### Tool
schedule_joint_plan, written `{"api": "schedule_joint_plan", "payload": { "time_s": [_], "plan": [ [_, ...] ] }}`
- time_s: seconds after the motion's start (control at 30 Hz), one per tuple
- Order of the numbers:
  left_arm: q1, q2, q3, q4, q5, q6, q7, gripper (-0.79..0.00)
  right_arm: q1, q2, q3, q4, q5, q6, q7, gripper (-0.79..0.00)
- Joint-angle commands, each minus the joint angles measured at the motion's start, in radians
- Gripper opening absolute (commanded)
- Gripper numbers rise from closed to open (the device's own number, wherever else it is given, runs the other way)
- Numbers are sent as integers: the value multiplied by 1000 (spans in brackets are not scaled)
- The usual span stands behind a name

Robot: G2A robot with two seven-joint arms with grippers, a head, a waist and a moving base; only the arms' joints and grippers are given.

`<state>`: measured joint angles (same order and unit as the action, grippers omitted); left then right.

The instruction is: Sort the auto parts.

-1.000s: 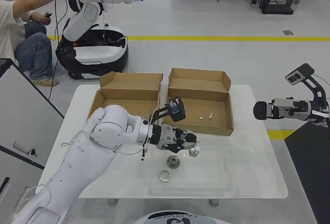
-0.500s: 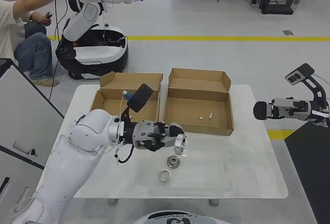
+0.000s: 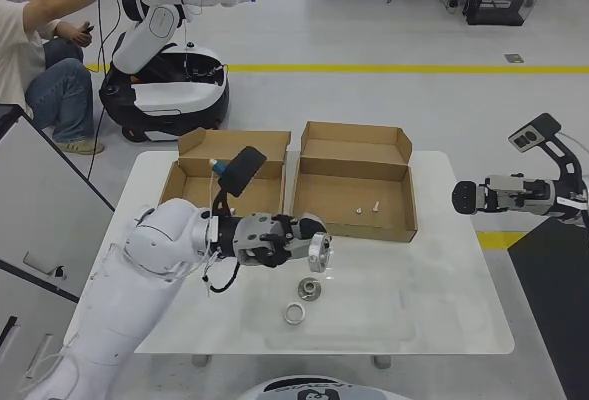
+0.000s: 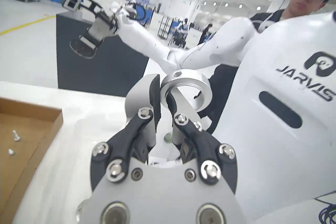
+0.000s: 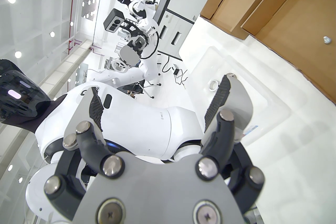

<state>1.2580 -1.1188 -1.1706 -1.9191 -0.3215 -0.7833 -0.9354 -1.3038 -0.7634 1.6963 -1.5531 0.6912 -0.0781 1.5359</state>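
Left gripper (image 4: 162, 96): fingers clamped on metal ring (image 4: 191, 77). Right gripper (image 5: 160, 91): fingers spread, empty. Nearby on table (image 3: 444, 290): round part (image 3: 308, 289), loose ring (image 3: 294, 314). Beyond: left box (image 3: 224, 165), right box (image 3: 344, 215).

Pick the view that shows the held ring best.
Left wrist view: the ring is close and central, pinched by the left gripper, threaded hole plain. Top view shows it as a small shape at the arm's tip. Right wrist view: too distant to tell.
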Motion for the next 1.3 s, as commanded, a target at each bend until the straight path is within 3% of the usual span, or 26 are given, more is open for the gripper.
{"api": "schedule_joint_plan", "payload": {
  "time_s": [0.0, 0.37, 0.67, 0.97, 1.27],
  "plan": [
    [13, -1, 3, -1, -48, -39, 38, -785, 0, 0, 0, 0, 0, 0, 0, 0],
    [54, 3, -7, -31, -299, -193, 91, -785, 0, 0, 0, 0, 0, 0, 0, 0],
    [57, 4, -11, -34, -302, -194, 92, -785, 0, 0, 0, 0, 0, 0, 0, 0],
    [75, -5, 0, -70, -377, -211, 187, -785, 0, 0, 0, 0, 0, 0, 0, 0],
    [69, -7, -1, -57, -400, -217, 172, -785, 0, 0, 0, 0, 0, 0, 0, 0]
  ]
}}
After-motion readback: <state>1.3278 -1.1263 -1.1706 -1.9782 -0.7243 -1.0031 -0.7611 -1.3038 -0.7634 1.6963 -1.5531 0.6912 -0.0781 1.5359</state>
